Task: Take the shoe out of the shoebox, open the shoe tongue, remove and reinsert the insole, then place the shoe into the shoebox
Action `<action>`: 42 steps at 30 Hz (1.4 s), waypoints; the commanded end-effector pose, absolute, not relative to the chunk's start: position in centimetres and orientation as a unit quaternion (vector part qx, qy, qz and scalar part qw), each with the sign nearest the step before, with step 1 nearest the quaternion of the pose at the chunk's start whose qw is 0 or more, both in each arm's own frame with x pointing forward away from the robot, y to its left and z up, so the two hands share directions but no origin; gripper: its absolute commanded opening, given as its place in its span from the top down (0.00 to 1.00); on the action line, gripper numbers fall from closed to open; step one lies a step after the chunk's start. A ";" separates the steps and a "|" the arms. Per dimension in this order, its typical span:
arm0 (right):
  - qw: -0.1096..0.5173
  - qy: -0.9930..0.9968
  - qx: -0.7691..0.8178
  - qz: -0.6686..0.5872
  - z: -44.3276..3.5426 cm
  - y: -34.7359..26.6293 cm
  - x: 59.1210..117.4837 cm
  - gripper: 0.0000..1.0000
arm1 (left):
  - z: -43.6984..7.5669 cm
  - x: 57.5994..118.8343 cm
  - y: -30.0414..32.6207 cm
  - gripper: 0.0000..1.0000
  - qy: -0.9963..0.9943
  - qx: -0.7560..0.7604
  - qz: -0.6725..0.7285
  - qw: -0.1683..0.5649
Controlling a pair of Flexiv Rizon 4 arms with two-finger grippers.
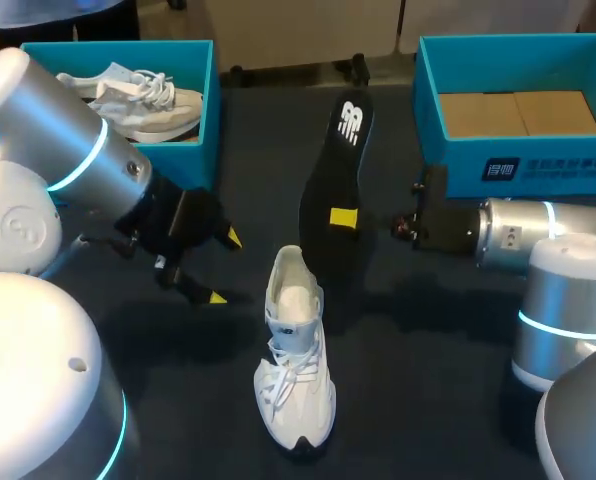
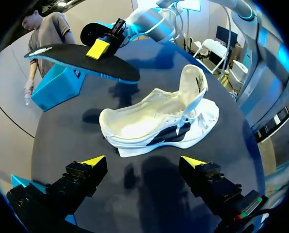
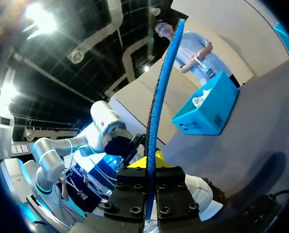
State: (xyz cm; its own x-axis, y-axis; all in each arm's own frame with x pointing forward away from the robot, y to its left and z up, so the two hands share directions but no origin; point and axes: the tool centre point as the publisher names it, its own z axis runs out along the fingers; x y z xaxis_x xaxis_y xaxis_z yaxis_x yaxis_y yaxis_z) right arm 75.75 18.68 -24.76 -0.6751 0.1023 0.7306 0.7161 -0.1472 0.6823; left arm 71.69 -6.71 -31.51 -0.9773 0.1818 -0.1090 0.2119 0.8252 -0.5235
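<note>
Aloft, right gripper (image 1: 344, 218) pinches the flat black insole (image 1: 340, 160) — blue-edged; left gripper (image 1: 225, 267) gapes beside white shoe (image 1: 296, 360).

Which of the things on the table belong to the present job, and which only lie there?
Job: white shoe on the table; black insole, held by the right gripper; shoebox at right, holding no shoe, probably its box.
Lying about: other shoebox at left, with a second shoe inside.
</note>
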 end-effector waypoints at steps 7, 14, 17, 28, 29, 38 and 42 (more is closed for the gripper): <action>0.230 -0.614 -0.334 -0.677 -25.4 19.9 76.0 1.00 | -32.2 71.9 -7.4 0.00 0.958 0.098 -0.269 0.024; 0.206 -0.633 -0.317 -0.676 -26.6 21.4 76.4 1.00 | -33.8 72.3 -7.9 0.00 0.967 0.065 -0.247 -0.009; 0.199 -0.635 -0.302 -0.683 -26.7 21.6 76.6 1.00 | -33.8 72.2 -8.2 0.00 0.970 0.052 -0.236 -0.016; 0.187 -0.638 -0.291 -0.688 -26.9 21.7 76.7 1.00 | -34.1 71.8 -8.9 0.00 0.974 0.038 -0.221 -0.023; 0.187 -0.638 -0.291 -0.688 -26.9 21.7 76.7 1.00 | -34.1 71.8 -8.9 0.00 0.974 0.038 -0.221 -0.023; 0.172 -0.648 -0.273 -0.690 -27.6 22.6 76.6 1.00 | -34.8 71.5 -9.2 0.00 0.974 0.037 -0.222 -0.029; 0.160 -0.643 -0.271 -0.698 -27.7 22.6 76.6 1.00 | -35.2 71.4 -9.2 0.00 0.976 0.025 -0.216 -0.036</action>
State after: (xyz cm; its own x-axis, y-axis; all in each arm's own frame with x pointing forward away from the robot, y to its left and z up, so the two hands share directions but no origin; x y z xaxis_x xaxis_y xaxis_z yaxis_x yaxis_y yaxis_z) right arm 76.79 22.18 -27.43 -0.8015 0.1202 0.5857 0.5760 -0.1077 0.8103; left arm 71.26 -8.86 -34.89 -0.9964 0.0645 0.0555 0.0345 0.9024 -0.4295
